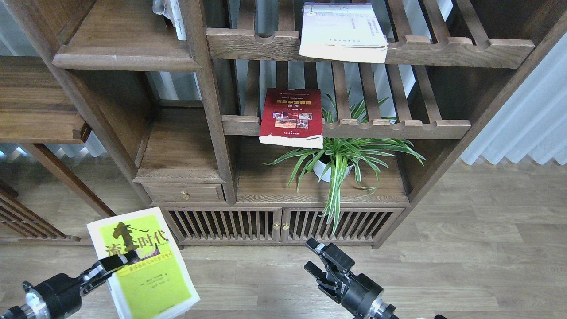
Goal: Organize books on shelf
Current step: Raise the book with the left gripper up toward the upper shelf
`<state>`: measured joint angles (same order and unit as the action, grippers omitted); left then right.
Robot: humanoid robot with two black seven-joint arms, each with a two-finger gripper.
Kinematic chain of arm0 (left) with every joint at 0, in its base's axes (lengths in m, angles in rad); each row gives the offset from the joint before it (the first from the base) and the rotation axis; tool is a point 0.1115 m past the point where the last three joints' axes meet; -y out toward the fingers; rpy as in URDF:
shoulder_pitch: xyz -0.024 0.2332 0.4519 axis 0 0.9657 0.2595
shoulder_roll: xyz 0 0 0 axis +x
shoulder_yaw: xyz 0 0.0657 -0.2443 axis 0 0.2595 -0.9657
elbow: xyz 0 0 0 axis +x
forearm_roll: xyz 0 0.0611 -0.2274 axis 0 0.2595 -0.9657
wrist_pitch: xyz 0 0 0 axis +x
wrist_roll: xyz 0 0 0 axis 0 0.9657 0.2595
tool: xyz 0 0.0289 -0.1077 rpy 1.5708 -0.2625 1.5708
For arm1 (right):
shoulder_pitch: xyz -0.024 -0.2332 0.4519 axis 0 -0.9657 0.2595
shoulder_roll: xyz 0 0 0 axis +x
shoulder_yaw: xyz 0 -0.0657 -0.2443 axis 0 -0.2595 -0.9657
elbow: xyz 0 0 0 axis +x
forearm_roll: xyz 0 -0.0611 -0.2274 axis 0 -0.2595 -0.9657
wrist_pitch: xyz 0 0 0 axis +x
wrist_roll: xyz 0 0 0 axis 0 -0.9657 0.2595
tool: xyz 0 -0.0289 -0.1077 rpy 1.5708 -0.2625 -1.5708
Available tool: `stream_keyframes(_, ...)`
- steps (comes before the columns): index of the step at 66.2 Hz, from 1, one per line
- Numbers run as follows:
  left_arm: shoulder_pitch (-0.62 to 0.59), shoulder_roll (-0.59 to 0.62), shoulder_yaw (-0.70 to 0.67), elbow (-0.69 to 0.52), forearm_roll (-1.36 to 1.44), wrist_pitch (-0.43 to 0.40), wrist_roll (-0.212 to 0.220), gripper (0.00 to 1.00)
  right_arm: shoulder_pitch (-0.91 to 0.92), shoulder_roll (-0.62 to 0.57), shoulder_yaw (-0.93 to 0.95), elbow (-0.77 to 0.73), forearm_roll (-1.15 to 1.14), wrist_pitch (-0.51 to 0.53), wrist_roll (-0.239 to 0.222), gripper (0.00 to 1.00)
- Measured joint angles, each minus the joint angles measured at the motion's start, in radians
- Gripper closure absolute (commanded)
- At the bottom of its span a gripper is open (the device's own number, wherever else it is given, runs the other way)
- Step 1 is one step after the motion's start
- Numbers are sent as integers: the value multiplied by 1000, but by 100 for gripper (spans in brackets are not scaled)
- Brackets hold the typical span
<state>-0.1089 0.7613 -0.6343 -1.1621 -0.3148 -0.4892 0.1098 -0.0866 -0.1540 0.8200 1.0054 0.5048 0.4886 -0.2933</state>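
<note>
My left gripper point(118, 261) is shut on the yellow-green and white book point(150, 274), holding it low at the bottom left, cover up. The dark red book point(292, 116) lies on the middle slatted rack, overhanging its front rail. The whitish-lavender book point(343, 31) lies on the upper slatted rack, also overhanging. The solid dark-brown shelf plank point(119, 40) is at the upper left. My right gripper point(312, 257) is open and empty at the bottom centre, below the cabinet doors.
A spider plant in a white pot point(341, 159) stands on the flat surface under the middle rack. A small drawer point(184, 193) and slatted cabinet doors point(279, 226) are below. A wrapped item point(170, 13) stands on the upper-left shelf.
</note>
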Motion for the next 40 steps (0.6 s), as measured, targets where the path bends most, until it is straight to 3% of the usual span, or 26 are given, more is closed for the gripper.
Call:
stream_keyframes(14, 49, -57, -139, 13, 159, 0, 3, 95, -17, -12, 3, 8, 0, 0, 0, 2)
stream_keyframes(25, 108, -99, -230, -85, 259, 1, 9, 95, -23, -34, 38, 30, 0, 0, -1, 2)
stream_keyframes(33, 224, -100, -411, -196, 271, 1, 49, 95, -28, -42, 63, 31, 1, 0, 0, 2)
stream_keyframes(40, 280, -99, -550, -218, 287, 1, 103, 95, -23, -39, 70, 32, 1, 0, 0, 2)
